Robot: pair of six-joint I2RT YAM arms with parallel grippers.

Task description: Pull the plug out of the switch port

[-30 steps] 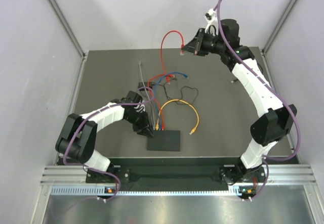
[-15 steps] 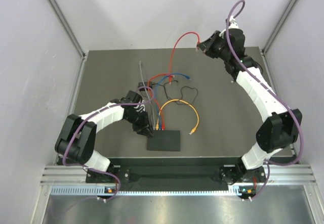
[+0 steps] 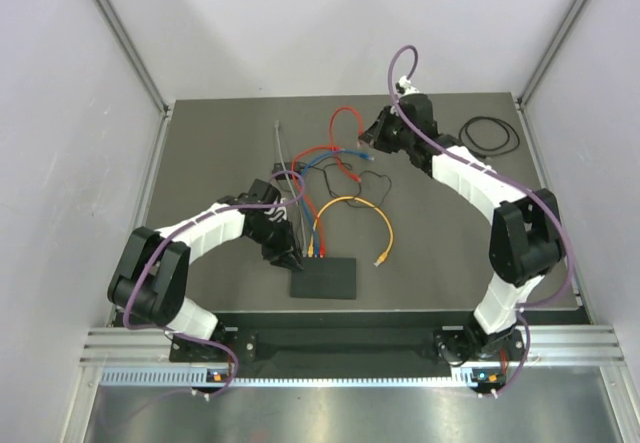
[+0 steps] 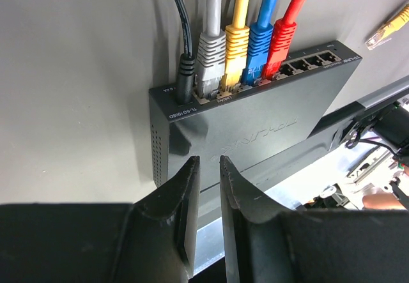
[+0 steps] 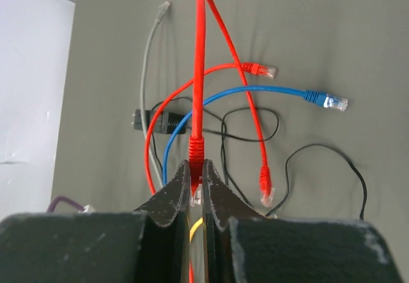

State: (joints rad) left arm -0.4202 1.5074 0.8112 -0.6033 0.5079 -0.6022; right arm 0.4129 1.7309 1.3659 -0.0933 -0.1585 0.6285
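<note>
The switch (image 3: 323, 277) is a flat black box near the table's front edge. In the left wrist view the switch (image 4: 255, 130) holds a black power lead, then a grey plug (image 4: 209, 56), a yellow plug (image 4: 235, 50), a blue plug (image 4: 259, 46) and a red plug (image 4: 281, 39); the sockets to their right are free. My left gripper (image 3: 289, 260) (image 4: 209, 163) is partly open and empty, its tips over the switch's left end. My right gripper (image 3: 368, 141) (image 5: 197, 182) is shut on a loose red plug (image 5: 196, 150), well above the cable tangle.
Loose cables lie behind the switch: a red free end (image 5: 266, 193), another red end (image 5: 262, 71), a blue end (image 5: 327, 101), a grey end (image 5: 163, 6) and a yellow end (image 3: 380, 259). A black adapter (image 5: 155, 121) lies among them. A black cable coil (image 3: 490, 135) lies at the back right.
My right arm has swung down and to the left from high at the back, carrying the loose red plug lower, still well above the cables. The left arm has not moved.
</note>
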